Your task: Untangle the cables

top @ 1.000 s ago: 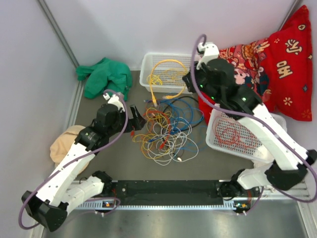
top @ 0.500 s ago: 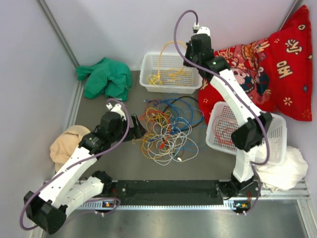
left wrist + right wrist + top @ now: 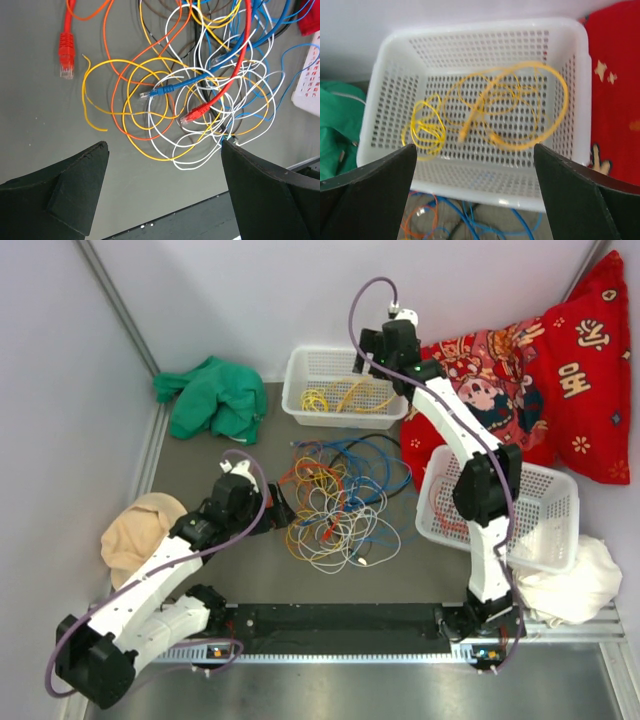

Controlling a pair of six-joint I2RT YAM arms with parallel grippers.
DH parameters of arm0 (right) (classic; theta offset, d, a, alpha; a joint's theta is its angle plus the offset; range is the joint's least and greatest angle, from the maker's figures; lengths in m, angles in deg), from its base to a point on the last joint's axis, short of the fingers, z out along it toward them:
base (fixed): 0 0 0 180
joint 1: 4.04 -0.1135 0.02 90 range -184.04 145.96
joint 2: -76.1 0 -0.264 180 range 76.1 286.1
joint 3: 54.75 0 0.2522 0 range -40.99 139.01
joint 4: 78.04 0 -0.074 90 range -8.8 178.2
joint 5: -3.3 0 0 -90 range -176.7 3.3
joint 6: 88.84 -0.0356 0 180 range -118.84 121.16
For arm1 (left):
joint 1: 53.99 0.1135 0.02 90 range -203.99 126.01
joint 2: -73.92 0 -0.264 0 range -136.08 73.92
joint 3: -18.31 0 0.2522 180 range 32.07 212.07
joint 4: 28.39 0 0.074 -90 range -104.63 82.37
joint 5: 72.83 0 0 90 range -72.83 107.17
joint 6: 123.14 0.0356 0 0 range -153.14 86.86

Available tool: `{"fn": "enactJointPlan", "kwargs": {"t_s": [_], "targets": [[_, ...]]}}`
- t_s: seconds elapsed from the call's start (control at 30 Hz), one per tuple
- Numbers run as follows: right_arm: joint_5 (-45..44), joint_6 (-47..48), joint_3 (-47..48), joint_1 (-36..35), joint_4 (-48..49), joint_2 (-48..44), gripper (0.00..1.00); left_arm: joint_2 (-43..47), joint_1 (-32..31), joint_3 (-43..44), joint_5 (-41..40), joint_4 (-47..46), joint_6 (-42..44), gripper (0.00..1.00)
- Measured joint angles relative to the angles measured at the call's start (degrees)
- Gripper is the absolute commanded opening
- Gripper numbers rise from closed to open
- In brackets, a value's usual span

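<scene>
- Starting left of the middle of the tabletop, the left gripper (image 3: pixel 164 150) is seen with its black fingers spread wide and nothing between them. It is held low over the grey tabletop (image 3: pixel 40 125), just beside the left side of the tangle.
- The tangle of thin cables (image 3: pixel 335 510) is found in the middle of the tabletop. White, yellow, orange, blue and red wires are looped through one another there.
- A blue-plugged end (image 3: pixel 160 91) and a red-plugged end (image 3: pixel 192 114) are caught in the loops, and a loose red plug (image 3: pixel 66 50) lies apart to the left.
- Towards the right edge, a white perforated plastic basket (image 3: pixel 555 540) is set. Some red wire is seen in it, partly hidden by the right arm.
- At the far edge, a second white perforated basket (image 3: pixel 485 30) holds a coiled yellow cable (image 3: pixel 520 100), which lies loose on its floor.
- The right gripper (image 3: pixel 475 147) is held above that far basket, fingers spread apart and empty.
- A second ago those fingers were pressed together on the yellow cable, which was drawn up over the basket. It has now been released into it.
- One cable is judged separated and sorted. The rest of the pile remains knotted, so much of the task is left.
</scene>
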Motion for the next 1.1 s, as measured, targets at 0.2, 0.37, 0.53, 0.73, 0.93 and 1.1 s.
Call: {"fn": "enactJointPlan", "kwargs": {"t_s": [0.2, 0.37, 0.53, 0.73, 0.93, 1.1], "targets": [[-1.75, 0.24, -24.3, -4.57, 5.97, -18.14, 0.98, 0.59, 0.0, 0.0, -0.7, -0.26, -0.7, 0.95], [0.7, -0.9, -42.45, -12.66, 9.97, -37.05, 0.89, 2.73, 0.0, 0.11, -0.98, 0.42, -0.72, 0.94], [3.23, -2.34, -56.68, -16.48, 12.02, -46.66, 0.65, 4.74, 0.0, 0.11, -0.72, 1.25, -1.11, 0.93], [5.86, -4.33, -68.04, -20.87, 11.32, -44.11, 0.62, 5.57, 0.0, -0.46, 1.11, 1.4, -2.91, 0.92], [7.37, -6.45, -68.83, -22.21, 13.29, -36.68, 0.63, 7.41, 0.0, -1.66, 2.25, 2.58, -4.04, 0.93], [7.76, -7.04, -66.64, -22.21, 14.75, -30.18, 0.63, 11.54, 0.0, -3.34, 2.29, 3.61, -5.05, 0.93]]}}
